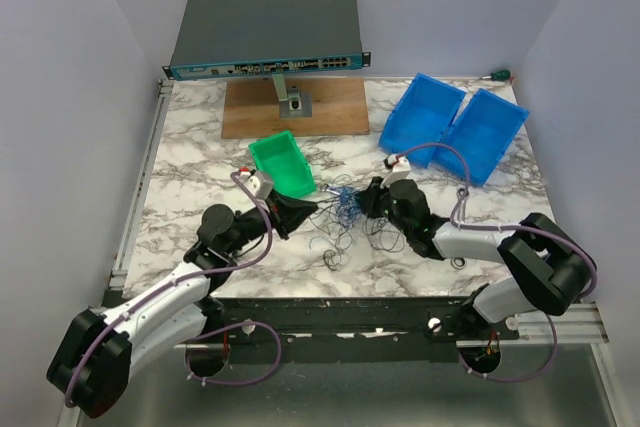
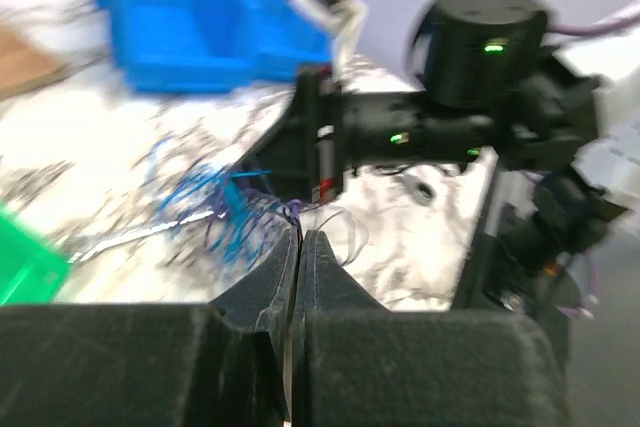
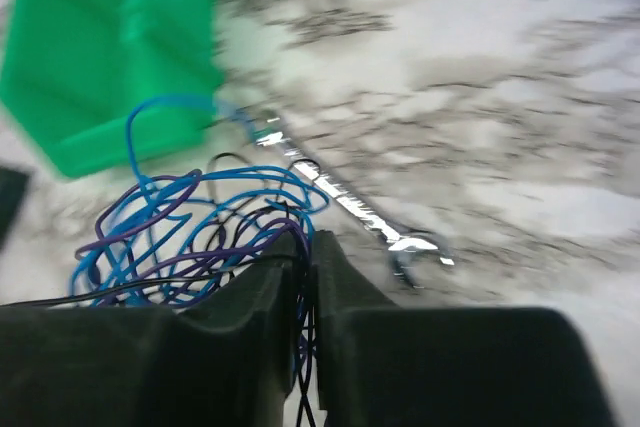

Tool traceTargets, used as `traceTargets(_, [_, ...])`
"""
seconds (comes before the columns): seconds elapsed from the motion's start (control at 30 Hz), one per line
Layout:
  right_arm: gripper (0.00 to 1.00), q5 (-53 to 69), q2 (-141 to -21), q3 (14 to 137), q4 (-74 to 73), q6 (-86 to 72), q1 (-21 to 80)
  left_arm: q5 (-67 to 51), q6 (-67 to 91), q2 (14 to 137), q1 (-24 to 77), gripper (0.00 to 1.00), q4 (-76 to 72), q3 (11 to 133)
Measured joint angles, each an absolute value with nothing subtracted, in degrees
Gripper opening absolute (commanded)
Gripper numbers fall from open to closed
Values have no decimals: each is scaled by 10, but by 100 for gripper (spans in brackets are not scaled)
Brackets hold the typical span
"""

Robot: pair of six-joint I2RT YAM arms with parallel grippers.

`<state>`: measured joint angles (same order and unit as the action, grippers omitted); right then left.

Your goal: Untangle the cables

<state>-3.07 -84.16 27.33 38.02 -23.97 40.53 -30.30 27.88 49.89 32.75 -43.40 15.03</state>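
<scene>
The cables are a small tangle of thin blue, purple and black wires at the table's middle, between my two grippers. My left gripper meets the tangle from the left; in the left wrist view my left gripper is shut on a dark wire strand at its tips. My right gripper meets it from the right; in the right wrist view my right gripper is shut on several purple and black strands of the cables. Loose dark loops lie on the marble nearer the arms.
A green bin stands just left of the tangle and two blue bins at the back right. A silver wrench lies by the wires. A wooden board and a network switch are at the back.
</scene>
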Motion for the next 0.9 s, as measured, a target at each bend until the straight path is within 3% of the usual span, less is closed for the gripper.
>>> traceTargets(0.1, [9, -162, -830, 287, 317, -293, 404, -208, 272, 468, 329, 0, -361, 147])
traceTargets(0.27, [18, -283, -772, 289, 271, -362, 410, -26, 282, 382, 335, 0, -250, 122])
traceTargets(0.4, [19, -388, -736, 281, 219, -421, 408, 72, 300, 344, 335, 0, -209, 123])
traceTargets(0.7, [17, -502, -662, 228, 160, -450, 387, 92, 287, 362, 332, 0, -204, 124])
traceTargets(0.73, [21, -503, -654, 223, 162, -443, 386, 82, 282, 372, 331, 0, -206, 126])
traceTargets(0.83, [48, -486, -626, 198, 190, -408, 382, 52, 269, 420, 329, 0, -207, 146])
traceTargets(0.9, [58, -436, -607, 166, 243, -369, 380, 22, 258, 451, 328, 0, -211, 161])
